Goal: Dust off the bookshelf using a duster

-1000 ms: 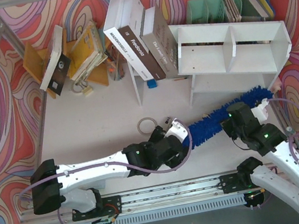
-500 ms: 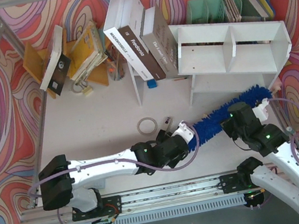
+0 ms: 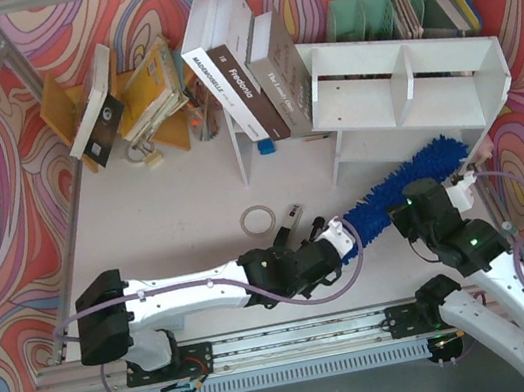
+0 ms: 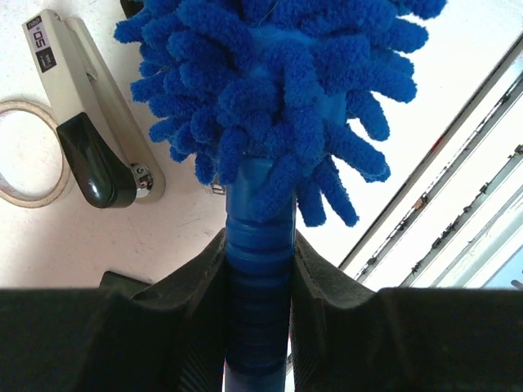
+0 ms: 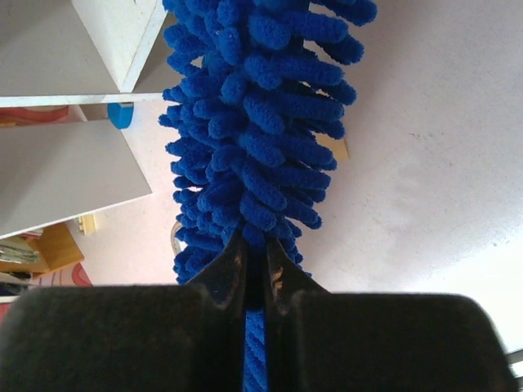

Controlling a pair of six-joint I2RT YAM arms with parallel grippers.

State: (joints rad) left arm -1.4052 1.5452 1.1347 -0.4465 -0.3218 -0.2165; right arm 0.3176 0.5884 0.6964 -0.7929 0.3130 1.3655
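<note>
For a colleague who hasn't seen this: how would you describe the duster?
Find the white bookshelf at the far right. Just in front, the duster slants, a long strip held by the left gripper and right gripper. It alone is bright blue and fluffy; the nearby tape ring and stapler are small and smooth.

I see a tape ring (image 3: 246,223) just beside a grey stapler (image 4: 82,90) on the desk (image 3: 164,213), with leaning books (image 3: 257,80) and a green file organizer (image 3: 367,15) behind
</note>
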